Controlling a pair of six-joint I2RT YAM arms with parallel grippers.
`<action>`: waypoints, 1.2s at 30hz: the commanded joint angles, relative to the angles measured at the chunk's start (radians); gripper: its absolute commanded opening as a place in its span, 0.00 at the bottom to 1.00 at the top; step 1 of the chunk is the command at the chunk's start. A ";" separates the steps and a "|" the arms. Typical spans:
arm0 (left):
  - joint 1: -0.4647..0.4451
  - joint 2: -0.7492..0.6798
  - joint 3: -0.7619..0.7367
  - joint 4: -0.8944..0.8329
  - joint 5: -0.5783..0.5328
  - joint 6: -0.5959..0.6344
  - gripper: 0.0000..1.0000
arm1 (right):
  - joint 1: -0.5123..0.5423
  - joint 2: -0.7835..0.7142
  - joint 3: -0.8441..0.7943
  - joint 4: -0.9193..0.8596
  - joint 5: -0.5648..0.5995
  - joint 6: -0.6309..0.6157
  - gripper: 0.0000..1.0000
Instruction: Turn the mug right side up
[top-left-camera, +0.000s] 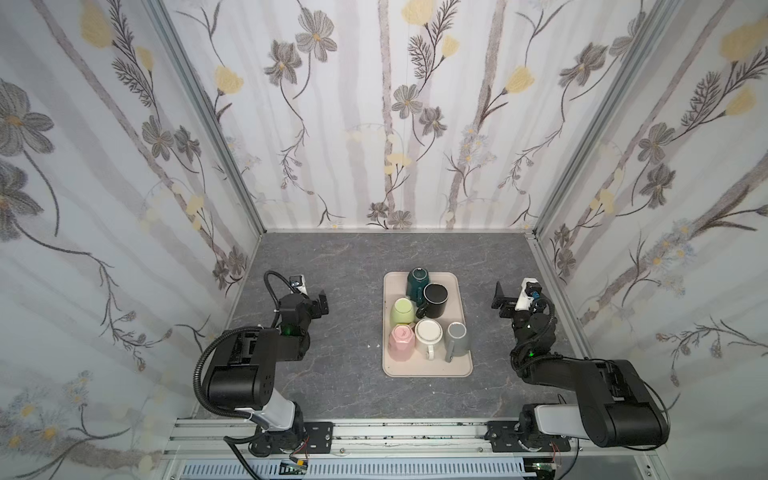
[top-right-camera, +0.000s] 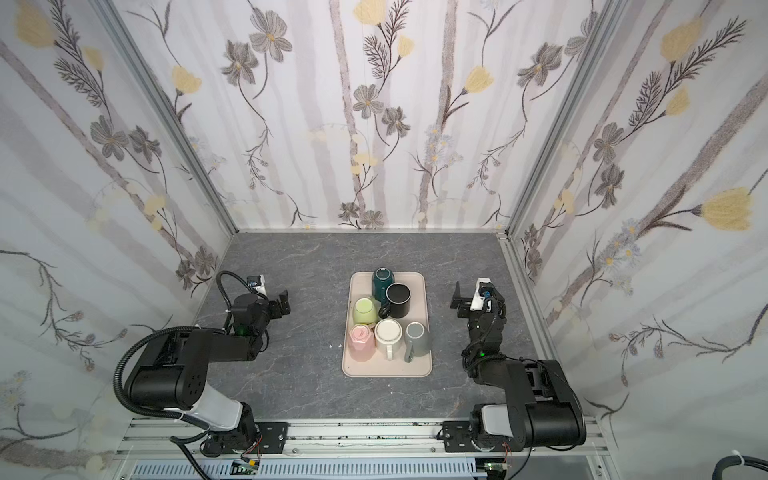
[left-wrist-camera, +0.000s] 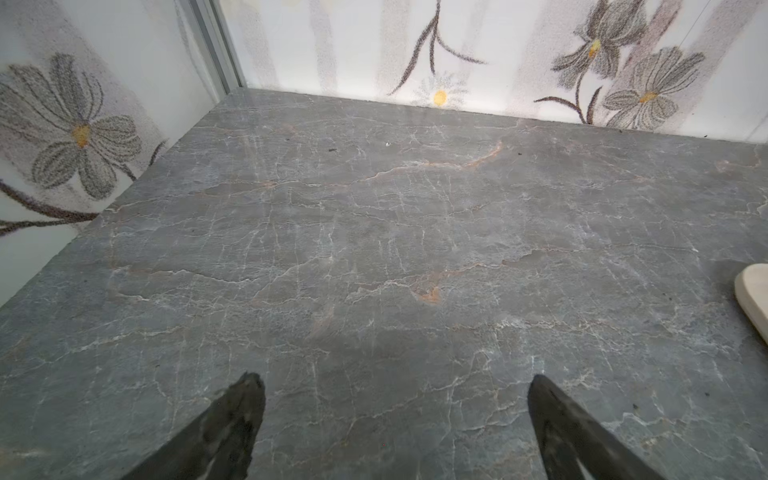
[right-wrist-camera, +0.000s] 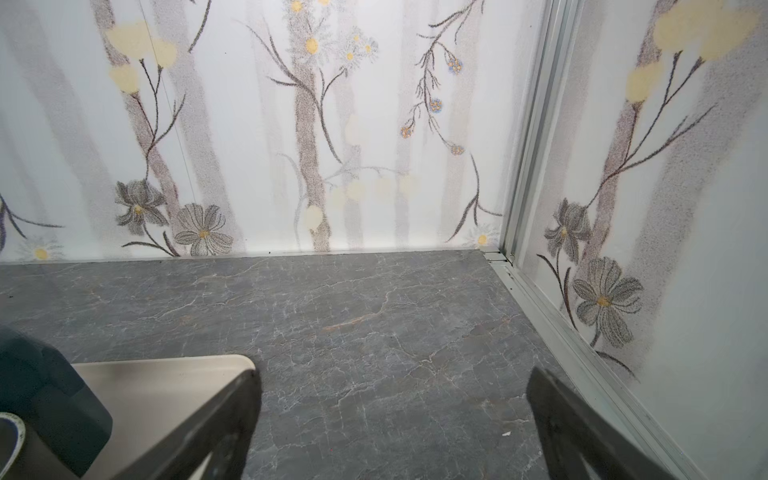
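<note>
On the beige tray (top-left-camera: 427, 370) in the middle, you have six mugs packed together, bases up: teal mug (top-left-camera: 417, 279), black mug (top-left-camera: 436, 300), green mug (top-left-camera: 403, 311), pink mug (top-left-camera: 401, 341), white mug (top-left-camera: 430, 333), grey mug (top-left-camera: 457, 337). Your left gripper (left-wrist-camera: 395, 379) and right gripper (right-wrist-camera: 395, 371) hang either side, well apart from the tray, jaws spread wide, holding nothing.

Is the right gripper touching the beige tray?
Apart. In both top views bare grey table separates the open right gripper from the beige rectangular tray.

Lab cell: aluminium frame (top-left-camera: 206, 112), floral wallpaper panels (top-left-camera: 365, 166), 2 rail-mounted arms (top-left-camera: 241, 365)
</note>
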 joint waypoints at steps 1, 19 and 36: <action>0.001 -0.001 0.004 0.024 0.003 0.003 1.00 | 0.001 0.001 0.003 0.040 -0.003 -0.013 1.00; 0.003 0.000 0.004 0.026 0.006 0.001 1.00 | -0.026 0.002 0.019 0.015 -0.015 0.017 1.00; 0.006 0.000 0.005 0.022 0.007 0.001 1.00 | 0.009 -0.051 0.028 -0.052 0.167 0.032 1.00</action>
